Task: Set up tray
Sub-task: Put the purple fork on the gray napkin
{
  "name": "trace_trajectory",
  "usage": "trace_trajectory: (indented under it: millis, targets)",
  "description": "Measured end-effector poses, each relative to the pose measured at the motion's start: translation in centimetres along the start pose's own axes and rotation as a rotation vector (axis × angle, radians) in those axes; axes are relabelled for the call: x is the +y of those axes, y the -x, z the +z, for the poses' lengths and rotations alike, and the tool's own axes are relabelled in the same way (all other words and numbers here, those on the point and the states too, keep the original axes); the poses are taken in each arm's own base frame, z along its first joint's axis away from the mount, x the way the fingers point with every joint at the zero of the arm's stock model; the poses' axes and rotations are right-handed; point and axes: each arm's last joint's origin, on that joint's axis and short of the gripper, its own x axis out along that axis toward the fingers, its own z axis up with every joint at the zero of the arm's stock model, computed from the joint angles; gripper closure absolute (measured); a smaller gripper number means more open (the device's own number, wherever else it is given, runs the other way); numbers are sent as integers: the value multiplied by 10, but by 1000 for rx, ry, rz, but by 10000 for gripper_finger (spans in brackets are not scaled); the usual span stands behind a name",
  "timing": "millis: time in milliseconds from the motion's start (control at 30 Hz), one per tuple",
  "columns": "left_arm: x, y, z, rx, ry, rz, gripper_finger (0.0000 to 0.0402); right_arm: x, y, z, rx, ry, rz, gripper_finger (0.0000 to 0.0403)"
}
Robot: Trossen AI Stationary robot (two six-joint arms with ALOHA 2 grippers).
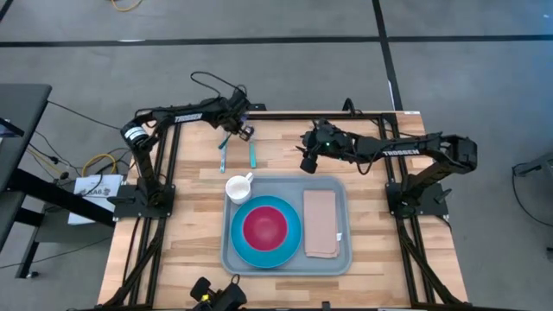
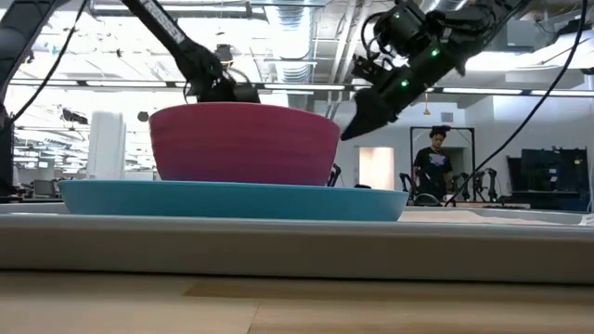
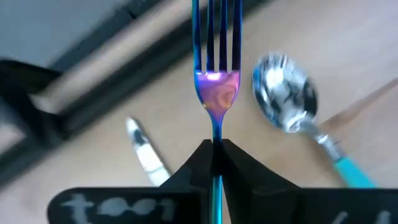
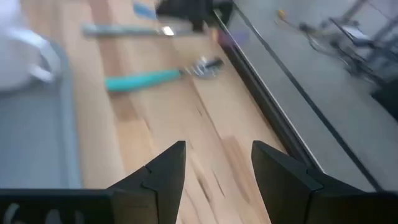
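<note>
Looking down on the wooden tabletop (image 1: 173, 250), the tray (image 1: 333, 263) sits near the front middle, already carrying a blue plate (image 1: 240, 244) with a red bowl (image 1: 264, 226) on it, a folded napkin (image 1: 320, 223) laid flat to one side, and a white cup (image 1: 238, 187) tucked in a far corner, so the setting looks mostly done and only the cutlery seems missing. That cutlery lies on the bare wood behind the tray, just beyond its far rim: a spoon (image 3: 285, 99) with a teal handle and a knife (image 3: 144, 152) rest flat and apart from each other. The left pincer (image 3: 214, 146) is over that spot at the back, its fingers pressed together on the stem of a fork (image 3: 216, 74), tines pointing away from the wrist; I'd guess it is gripped by the handle so it can be carried over and laid down beside the plate. The right pincer (image 4: 214, 163) hangs above the tabletop just past the tray's far right corner, fingers spread with nothing between them and touching nothing, likely waiting its turn for the spoon or knife.
</note>
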Motion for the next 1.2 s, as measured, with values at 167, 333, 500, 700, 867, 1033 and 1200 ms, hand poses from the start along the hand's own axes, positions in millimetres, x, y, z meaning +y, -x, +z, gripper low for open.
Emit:
trace_trajectory:
  millis: [167, 333, 500, 700, 867, 1033, 1200]
  targets:
    - [-1, 48, 20, -96, 49, -39, 398, -2, 21, 4, 155, -37, -143, 227]
    - [-26, 103, 29, -199, 124, -145, 399, -4, 47, 6, 192, -93, -224, 226]
    - [-89, 142, 13, -265, 76, -271, 400, -1, 78, 1, 249, -109, -253, 225]
    - [-167, 163, -32, -265, 117, -395, 401, 7, 114, -7, 293, -137, -209, 227]
    - [-229, 177, -69, -342, 194, -547, 401, 11, 143, -12, 271, -205, -204, 225]
    - [-273, 168, -83, -414, 261, -692, 401, 9, 166, -11, 169, -196, -267, 225]
    - [-309, 132, -84, -368, 292, -741, 401, 6, 177, -8, 85, -155, -354, 227]
